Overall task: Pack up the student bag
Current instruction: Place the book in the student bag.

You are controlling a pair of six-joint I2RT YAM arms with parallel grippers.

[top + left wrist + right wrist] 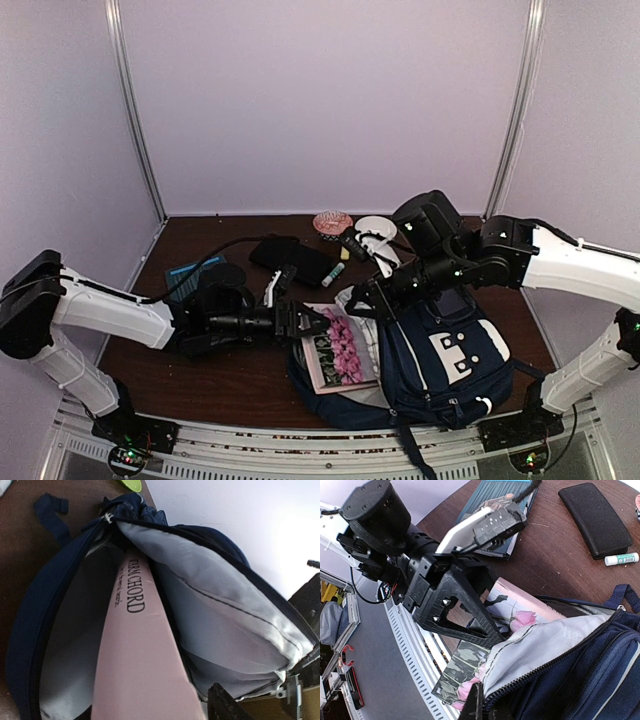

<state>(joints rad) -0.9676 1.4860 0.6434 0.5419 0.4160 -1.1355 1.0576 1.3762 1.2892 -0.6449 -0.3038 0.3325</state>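
Mouth control is what this step comes down to. The student bag (440,370) lies toward the near right corner of the table (200,385), its main compartment gaping toward the left edge. The rose-covered book (338,352) sits part way in, its spine between the grey lining walls and the rest sticking out toward the left edge.

My right hand (372,296) is closed, and I judge it is pinching the upper lip of the opening and lifting it. My left hand (310,322) is gripping the book by its outer edge.

To finish this well I'd hold that lip high and taut with the right. With the left I'd push the book by its exposed edge, square and in line with the spine, so it slides along the lower lining. The risk, as I see it, is that a skewed push wedges a corner against the zip or shoves the whole bag toward the right edge.
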